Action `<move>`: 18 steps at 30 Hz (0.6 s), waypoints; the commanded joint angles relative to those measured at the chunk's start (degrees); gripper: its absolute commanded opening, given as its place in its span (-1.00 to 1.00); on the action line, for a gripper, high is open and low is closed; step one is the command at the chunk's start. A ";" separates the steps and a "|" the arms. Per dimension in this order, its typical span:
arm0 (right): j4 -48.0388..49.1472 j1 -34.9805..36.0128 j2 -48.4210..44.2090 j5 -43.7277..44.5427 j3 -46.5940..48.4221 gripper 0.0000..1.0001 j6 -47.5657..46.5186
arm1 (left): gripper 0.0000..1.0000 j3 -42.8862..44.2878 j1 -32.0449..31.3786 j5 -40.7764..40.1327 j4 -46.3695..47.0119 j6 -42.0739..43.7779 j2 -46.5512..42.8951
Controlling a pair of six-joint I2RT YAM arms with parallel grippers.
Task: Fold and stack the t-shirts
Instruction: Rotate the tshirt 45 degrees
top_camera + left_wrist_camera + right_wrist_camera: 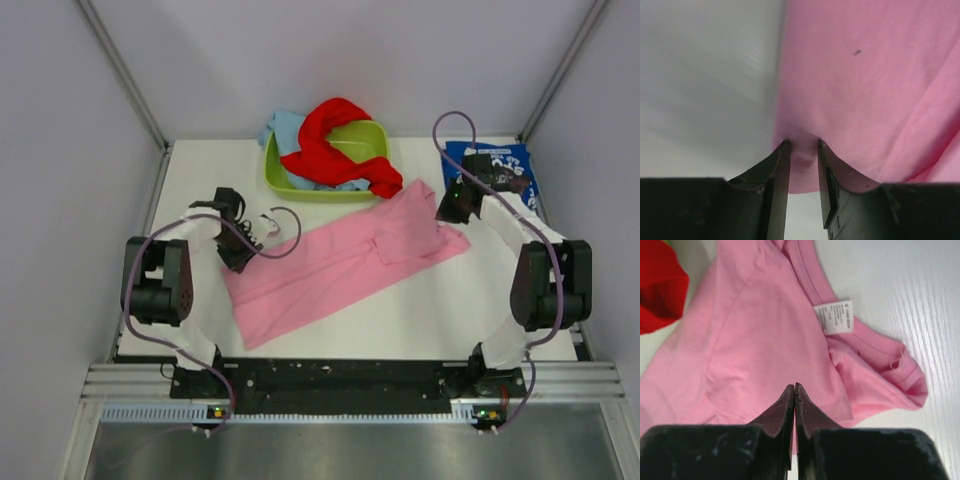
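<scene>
The pink t-shirt lies spread diagonally across the white table. My left gripper is at its near-left corner; in the left wrist view the gripper is part open around a puckered fold of the pink cloth at its edge. My right gripper is at the shirt's far-right end, by the collar. In the right wrist view it is shut, tips over the flat pink cloth. The red t-shirt and the light blue one lie in the tub. The navy printed t-shirt lies at the back right.
The lime green tub stands at the back centre, just beyond the pink shirt. A white care label shows at the collar. Bare table lies in front of the shirt. Grey walls close in both sides.
</scene>
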 commanded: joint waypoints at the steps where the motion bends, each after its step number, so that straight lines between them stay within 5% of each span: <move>1: 0.83 -0.87 1.45 2.03 -6.73 -1.00 0.63 | -0.34 -6.01 -2.14 -2.43 3.07 3.31 -1.48; 9: 1.36 -5.68 12.09 3.88 -0.08 -1.00 0.11 | -0.34 -20.16 -3.99 -0.07 -3.60 7.53 -12.90; 15: -1.37 -6.67 13.08 1.10 10.13 -1.00 -3.84 | -0.26 -20.28 -4.35 6.26 -11.87 8.77 -22.74; 18: 1.96 -4.31 6.15 -2.00 8.83 -0.68 -7.61 | -0.16 -14.49 -4.00 7.66 -14.33 8.33 -27.40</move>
